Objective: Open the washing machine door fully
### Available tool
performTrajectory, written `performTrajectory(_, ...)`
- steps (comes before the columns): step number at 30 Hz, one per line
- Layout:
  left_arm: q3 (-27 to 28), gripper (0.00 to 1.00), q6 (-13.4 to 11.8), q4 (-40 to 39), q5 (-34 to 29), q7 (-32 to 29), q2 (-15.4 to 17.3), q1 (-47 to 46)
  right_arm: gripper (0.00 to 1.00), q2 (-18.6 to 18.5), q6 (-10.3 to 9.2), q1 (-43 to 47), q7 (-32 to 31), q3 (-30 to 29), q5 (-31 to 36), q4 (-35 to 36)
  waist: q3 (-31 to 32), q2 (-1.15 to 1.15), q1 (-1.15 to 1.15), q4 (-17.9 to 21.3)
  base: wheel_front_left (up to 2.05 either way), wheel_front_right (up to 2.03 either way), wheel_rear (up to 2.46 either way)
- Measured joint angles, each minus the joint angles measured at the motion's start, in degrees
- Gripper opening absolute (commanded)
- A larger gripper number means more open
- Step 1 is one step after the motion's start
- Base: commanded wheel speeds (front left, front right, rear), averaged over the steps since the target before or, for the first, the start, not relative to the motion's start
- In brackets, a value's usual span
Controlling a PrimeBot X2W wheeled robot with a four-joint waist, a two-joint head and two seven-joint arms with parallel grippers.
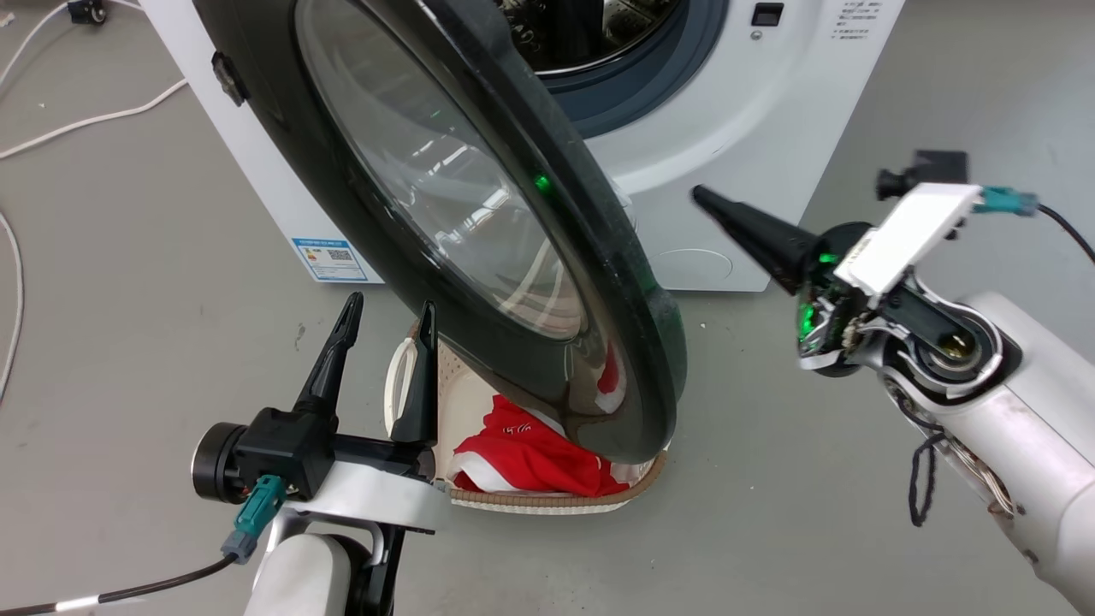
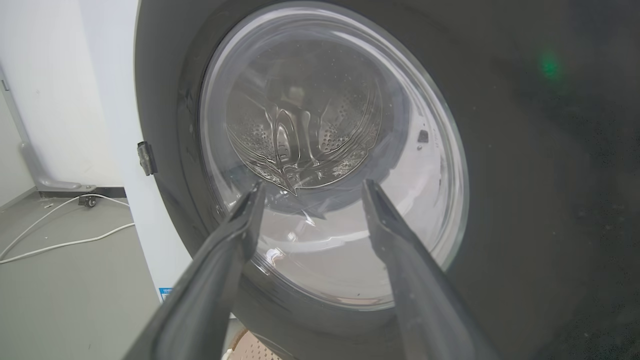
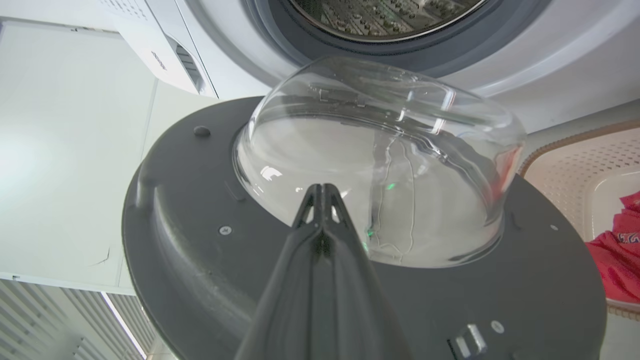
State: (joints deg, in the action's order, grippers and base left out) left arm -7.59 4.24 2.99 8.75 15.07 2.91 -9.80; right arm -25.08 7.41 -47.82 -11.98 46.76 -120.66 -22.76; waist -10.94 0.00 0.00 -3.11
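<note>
The large round glossy black washing machine door, with its bulging clear glass window, is seen swung partly open. It slants from the upper left to the lower centre of the head view, in front of the big white front-loading washing machine at the top. The left gripper is found at the lower left, its fingers spread wide and empty, aimed at the door's outer face. In the left wrist view the window is framed between them, and whether contact is made cannot be told. The right gripper is seen at the centre right, fingers pressed together on nothing, pointed at the door's inner side and clear of its rim. A beige perforated laundry basket holding red cloth is seen under the door's lower edge.
</note>
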Motion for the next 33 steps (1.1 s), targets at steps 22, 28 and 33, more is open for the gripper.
performTrajectory(22,2.9,1.0,-0.8,0.9,0.0,0.0,0.0,1.8,1.0,-0.7,0.0,26.2,26.5,-21.9,14.4,8.8,2.9,0.0,0.0,3.7,0.0,0.0,0.0)
performTrajectory(28,3.8,1.0,-1.1,0.8,0.0,0.0,0.0,2.2,1.0,3.5,0.0,29.1,27.1,-32.9,32.1,5.2,3.3,0.0,0.0,4.3,0.0,0.0,0.0)
performTrajectory(33,4.2,1.0,-1.2,0.8,0.0,0.0,0.0,2.3,1.0,9.8,0.0,31.8,27.1,-43.2,56.9,5.9,3.7,0.0,0.0,4.5,0.0,0.0,0.0)
